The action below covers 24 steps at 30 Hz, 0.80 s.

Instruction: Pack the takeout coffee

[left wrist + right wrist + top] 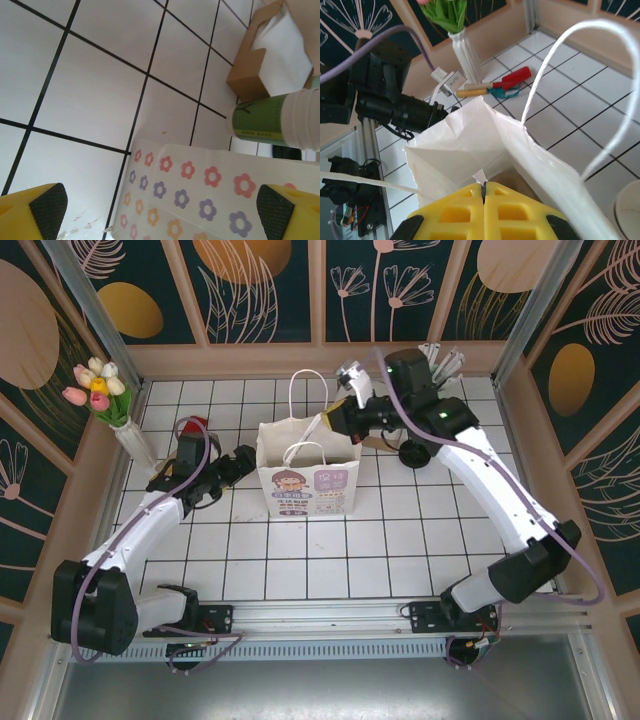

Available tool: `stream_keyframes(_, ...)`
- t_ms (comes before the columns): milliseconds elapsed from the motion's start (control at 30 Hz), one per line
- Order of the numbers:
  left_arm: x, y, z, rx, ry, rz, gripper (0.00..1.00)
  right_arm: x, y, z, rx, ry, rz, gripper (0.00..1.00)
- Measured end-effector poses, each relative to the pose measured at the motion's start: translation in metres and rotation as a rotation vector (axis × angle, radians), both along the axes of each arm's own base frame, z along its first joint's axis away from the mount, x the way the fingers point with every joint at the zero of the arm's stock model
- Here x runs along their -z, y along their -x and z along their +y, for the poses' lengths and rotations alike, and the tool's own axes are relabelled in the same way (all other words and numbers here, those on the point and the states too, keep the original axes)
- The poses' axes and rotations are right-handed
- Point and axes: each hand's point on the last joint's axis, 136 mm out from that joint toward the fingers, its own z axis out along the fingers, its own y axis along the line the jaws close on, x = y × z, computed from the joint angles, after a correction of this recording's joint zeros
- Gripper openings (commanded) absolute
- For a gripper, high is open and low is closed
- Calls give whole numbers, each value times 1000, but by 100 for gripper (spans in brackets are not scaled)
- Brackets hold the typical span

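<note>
Reaching down over the white paper bag (308, 478), right gripper (484, 188) closed.

**A robot test cell dressed as a café counter**

It was a lab rig rather than a real shop. The left arm (150, 520) and right arm (490, 480) were bolted to an aluminium rail (320, 618) at the edge of a white tiled tabletop (300, 560), boxed in by metal framing (85, 300). Painted floral wall panels (250, 285), a vase of tulips (115, 410) and a printed white paper bag (308, 488) gave it a café look.
</note>
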Motion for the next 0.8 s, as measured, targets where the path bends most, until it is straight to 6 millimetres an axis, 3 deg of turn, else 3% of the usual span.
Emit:
stream_keyframes(133,-3,-1,1,-5,0,-15,99,20,1,16,-41,31,27,0)
stream_keyframes(367,-17,6,15,-84,1,-111,99,41,-7,24,-35,74,48,0)
stream_keyframes(633,-37,12,41,-223,-30,-209,99,93,-12,48,-57,171,108,0)
stream_keyframes(800,-42,10,46,-253,-31,-226,99,102,-15,51,-60,195,113,1)
